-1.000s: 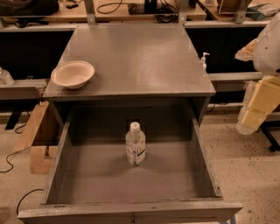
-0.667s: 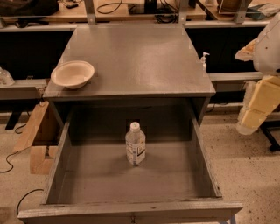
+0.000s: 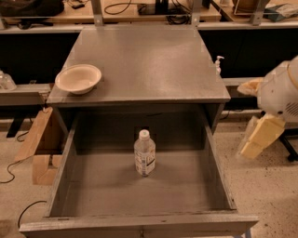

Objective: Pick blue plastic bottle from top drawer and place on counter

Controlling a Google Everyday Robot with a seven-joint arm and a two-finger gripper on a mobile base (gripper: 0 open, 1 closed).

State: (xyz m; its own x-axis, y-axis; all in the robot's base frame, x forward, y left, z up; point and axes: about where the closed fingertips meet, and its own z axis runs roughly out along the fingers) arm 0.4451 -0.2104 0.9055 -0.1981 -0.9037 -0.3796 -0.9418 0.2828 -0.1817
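Note:
The blue plastic bottle [image 3: 145,153] is clear with a white cap and a white-and-dark label. It stands upright near the middle of the open top drawer [image 3: 93,195], slightly toward the back. The counter [image 3: 149,60] is the speckled grey cabinet top above the drawer. My gripper [image 3: 260,138] hangs with the white arm at the far right, outside the cabinet, level with the drawer's right wall and well away from the bottle.
A cream bowl [image 3: 78,78] sits on the counter's front left corner. A small white pump dispenser [image 3: 217,63] stands beyond the counter's right edge. Cardboard pieces [image 3: 39,148] lean left of the drawer. A wooden bench with cables [image 3: 139,9] runs behind.

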